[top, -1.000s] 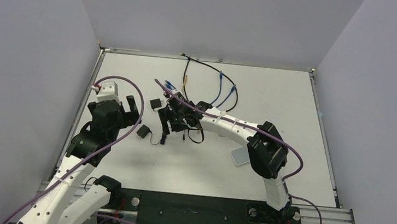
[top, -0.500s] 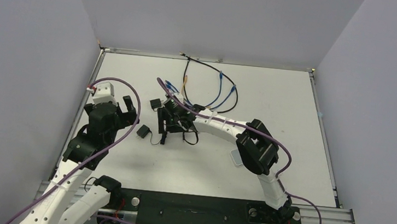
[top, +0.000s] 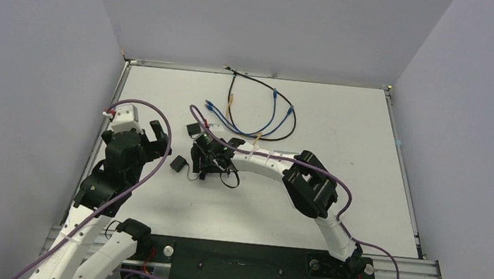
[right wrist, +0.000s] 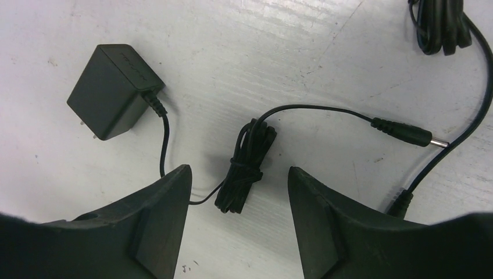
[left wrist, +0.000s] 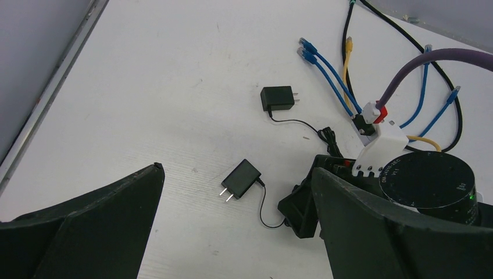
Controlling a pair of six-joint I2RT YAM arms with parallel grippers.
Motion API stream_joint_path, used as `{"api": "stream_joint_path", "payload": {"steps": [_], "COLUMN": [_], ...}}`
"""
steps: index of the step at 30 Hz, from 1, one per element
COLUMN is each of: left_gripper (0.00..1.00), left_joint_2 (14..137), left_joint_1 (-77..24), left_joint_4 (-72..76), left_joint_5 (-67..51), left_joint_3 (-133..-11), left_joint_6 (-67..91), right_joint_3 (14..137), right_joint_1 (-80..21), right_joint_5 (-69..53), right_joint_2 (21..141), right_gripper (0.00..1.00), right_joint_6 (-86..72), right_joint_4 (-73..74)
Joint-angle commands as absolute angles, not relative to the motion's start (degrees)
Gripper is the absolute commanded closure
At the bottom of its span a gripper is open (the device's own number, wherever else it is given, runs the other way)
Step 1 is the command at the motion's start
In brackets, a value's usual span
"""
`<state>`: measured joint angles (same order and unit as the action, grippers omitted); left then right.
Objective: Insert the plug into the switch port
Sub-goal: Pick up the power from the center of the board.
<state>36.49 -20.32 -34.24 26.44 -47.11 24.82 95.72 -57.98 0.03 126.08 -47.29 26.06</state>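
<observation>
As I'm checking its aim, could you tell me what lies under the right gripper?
Under the right gripper lies a tied bundle of black cable, between the open fingers. Whatever lies beneath the fingers themselves is covered.

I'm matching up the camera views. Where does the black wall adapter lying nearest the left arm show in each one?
Top external: the black adapter lies left of centre, below the other adapter.
Left wrist: lower middle, prongs pointing lower left.
Right wrist: upper left, prongs pointing lower left.
Shared landmark: its thin cord, which leaves the end opposite the prongs and curls away.
</observation>
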Motion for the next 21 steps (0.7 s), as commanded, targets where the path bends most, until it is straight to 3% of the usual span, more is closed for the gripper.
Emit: {"api": "stream_joint_path", "payload": {"steps": [1, 21], "left_gripper": [0.01, 0.01], "left_joint_2": [35.4, 32.5], "left_joint_1": [-21.1, -24.5], "left_joint_4": [-33.8, -33.9], "left_joint_5": [27.4, 29.0], "left_joint_3": [-48.8, -48.7], "left_joint_6": [24.9, 24.5], "right_joint_3": [97.0, 100.3], "right_joint_1": [-58.7, -61.1], "right_joint_5": [4.9, 13.5], "right_joint_2": [126.9, 132.6], "right_gripper": [0.44, 0.67], "right_joint_6": [-49.8, -50.0], "right_joint_4": [25.5, 30.9]}}
